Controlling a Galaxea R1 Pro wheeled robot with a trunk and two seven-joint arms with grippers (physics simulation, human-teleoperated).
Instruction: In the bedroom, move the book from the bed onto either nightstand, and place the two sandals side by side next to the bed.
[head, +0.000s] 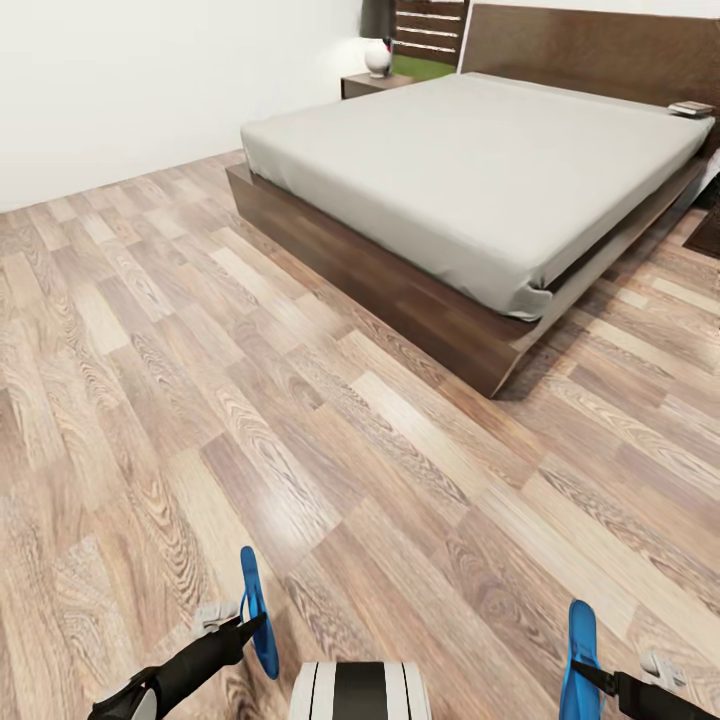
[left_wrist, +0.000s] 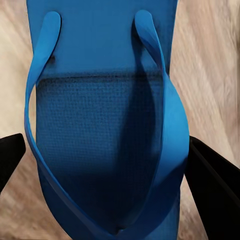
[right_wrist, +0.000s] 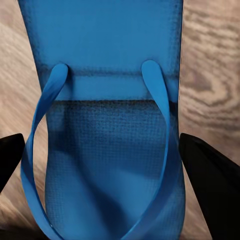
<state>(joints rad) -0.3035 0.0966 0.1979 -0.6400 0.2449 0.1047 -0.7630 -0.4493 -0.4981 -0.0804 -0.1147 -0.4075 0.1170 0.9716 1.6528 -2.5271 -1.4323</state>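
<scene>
Left gripper (head: 256, 622): low at the near edge of the head view, black fingers (left_wrist: 10, 157) pinched on either side of one blue sandal.
Left sandal (head: 257, 612): held on edge, sole standing upright above the plank floor (head: 250, 400); in the left wrist view (left_wrist: 105, 130) the straps and textured footbed sit squarely between the two fingers.
Right gripper (head: 592, 676): low on the robot's right side, fingers (right_wrist: 212, 175) closed against the edges of the other sandal.
Right sandal (head: 580, 660): also upright on edge; in the right wrist view (right_wrist: 107, 130) footbed and both straps face the camera, wood floor behind.
Sandals to each other: well apart, one in each gripper, the robot's white-and-black trunk (head: 360, 690) between them.
Bed (head: 480, 200): well ahead of both grippers, toward the right; dark wood frame, pale grey mattress, nearest corner pointing toward the robot.
Book (head: 692, 108): small, lying on the far right corner of the mattress near the headboard, far beyond the right gripper.
Nightstand (head: 372, 84): far side of the bed, against the wall, a white lamp (head: 378, 57) on top.
</scene>
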